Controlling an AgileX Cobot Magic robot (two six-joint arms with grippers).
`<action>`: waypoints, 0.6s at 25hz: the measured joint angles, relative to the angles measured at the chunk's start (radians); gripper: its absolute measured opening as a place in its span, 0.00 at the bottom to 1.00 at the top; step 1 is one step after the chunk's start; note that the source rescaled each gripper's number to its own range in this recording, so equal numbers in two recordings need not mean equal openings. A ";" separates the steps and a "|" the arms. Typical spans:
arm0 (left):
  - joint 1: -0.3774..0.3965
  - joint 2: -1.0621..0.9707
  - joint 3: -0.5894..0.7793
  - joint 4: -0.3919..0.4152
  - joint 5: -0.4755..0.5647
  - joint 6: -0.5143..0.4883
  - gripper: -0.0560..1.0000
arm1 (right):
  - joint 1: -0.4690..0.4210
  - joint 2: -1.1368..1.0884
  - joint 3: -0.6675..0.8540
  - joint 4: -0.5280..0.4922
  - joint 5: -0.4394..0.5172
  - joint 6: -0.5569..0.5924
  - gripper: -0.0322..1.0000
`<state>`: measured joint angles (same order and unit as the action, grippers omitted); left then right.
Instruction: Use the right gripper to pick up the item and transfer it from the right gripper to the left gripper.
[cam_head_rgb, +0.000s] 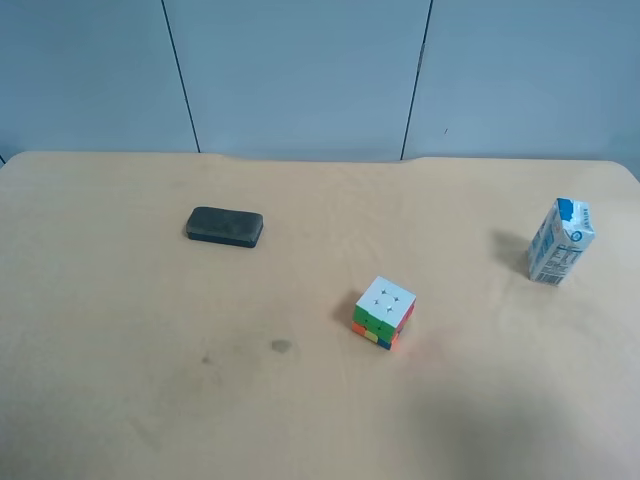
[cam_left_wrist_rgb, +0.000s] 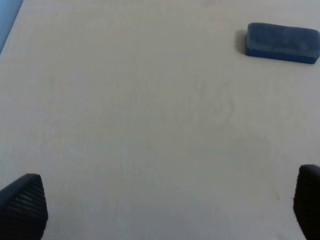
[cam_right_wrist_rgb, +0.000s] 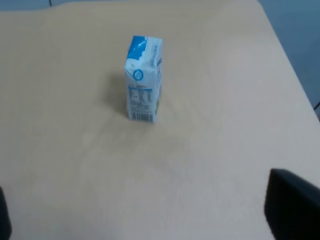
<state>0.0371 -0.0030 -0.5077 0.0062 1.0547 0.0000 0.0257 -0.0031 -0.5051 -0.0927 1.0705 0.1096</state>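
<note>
Carton ahead of right end effector; pad ahead of left end effector; both seemingly wide.

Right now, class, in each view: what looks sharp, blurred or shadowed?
Exterior high: even light, the small white-and-blue drink carton throws a soft shadow toward the view's left. Right wrist: carton print blurred. Left wrist: the flat dark grey rounded pad looks soft.

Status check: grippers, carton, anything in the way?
Left gripper open, empty. Right gripper open, empty. Carton upright, untouched, ahead of right gripper. Cube and pad well clear.
</note>
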 joint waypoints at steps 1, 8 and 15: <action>0.000 0.000 0.000 0.000 0.000 0.000 1.00 | 0.000 0.000 0.000 0.000 0.000 0.000 1.00; 0.000 0.000 0.000 0.000 0.000 0.000 1.00 | 0.000 0.000 0.000 0.000 0.000 0.000 1.00; 0.000 0.000 0.000 0.000 0.000 0.000 1.00 | 0.000 0.000 0.000 0.000 0.000 0.001 1.00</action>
<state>0.0371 -0.0030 -0.5077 0.0062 1.0547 0.0000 0.0257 -0.0031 -0.5051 -0.0927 1.0705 0.1105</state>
